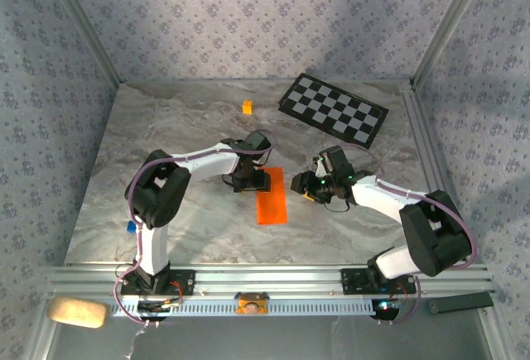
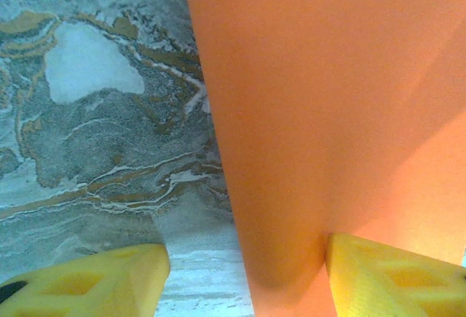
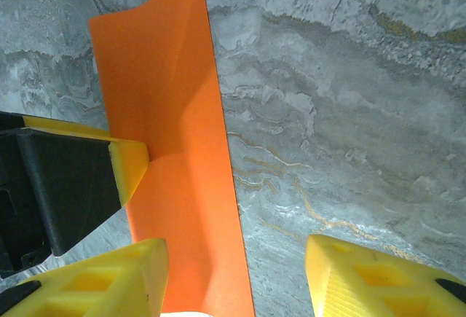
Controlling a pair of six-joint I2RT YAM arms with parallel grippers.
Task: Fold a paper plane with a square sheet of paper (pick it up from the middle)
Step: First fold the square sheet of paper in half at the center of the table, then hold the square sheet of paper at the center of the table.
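The square sheet of paper [image 1: 272, 195] lies on the marble table as a narrow bright orange rectangle, folded lengthwise. My left gripper [image 1: 249, 180] is at its upper left edge, open. In the left wrist view the paper [image 2: 328, 98] fills the right side and the gripper [image 2: 244, 280] straddles its edge. One yellow fingertip [image 2: 393, 277] rests on the paper, the other on bare table. My right gripper [image 1: 308, 186] hovers just right of the sheet, open. In its wrist view the gripper [image 3: 237, 280] spans the paper's [image 3: 175, 149] right edge.
A tiny orange-yellow cube [image 1: 247, 107] sits at the back. The black-and-white checkered board [image 1: 333, 108] lies at the back right. Patterned walls close three sides. An aluminium rail [image 1: 273, 279] runs along the near edge, with a tan pad [image 1: 77, 312] beyond it.
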